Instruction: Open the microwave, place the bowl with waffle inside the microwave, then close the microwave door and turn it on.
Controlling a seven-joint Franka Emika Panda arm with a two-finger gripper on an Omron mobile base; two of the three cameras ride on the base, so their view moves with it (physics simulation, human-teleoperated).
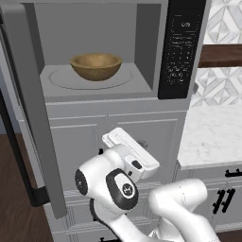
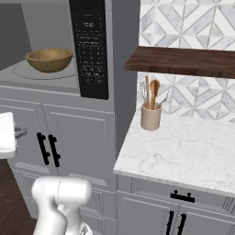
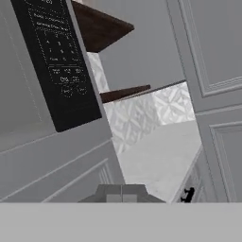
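Two of the four steps look done, judging by how things lie. Largest first: the microwave [image 1: 101, 52] stands open, grey cavity exposed above the grey panelled cabinet doors [image 1: 137, 137], black keypad panel [image 1: 182, 47] running down its right edge. Next, the microwave door [image 1: 33, 108], swung wide out to the left and seen nearly edge-on, long black bar handle [image 1: 19, 156] at its outer edge. Then the bowl with waffle [image 1: 96, 66], sitting on the round turntable plate [image 1: 90, 78] about the middle of the cavity floor, clear of the walls; waffle piece itself hidden below the brown rim from these angles. Smallest, the gripper [image 3: 122, 194], low in front of the cabinet doors under the cavity, holding nothing; fingertips pressed together or very nearly so, as far as the hand view tells. Left to do: swinging the door shut, then pressing a button on the keypad. Off to the right, marble counter [image 2: 183, 147] with a utensil crock [image 2: 151, 115] near its back left corner, well apart from the work.
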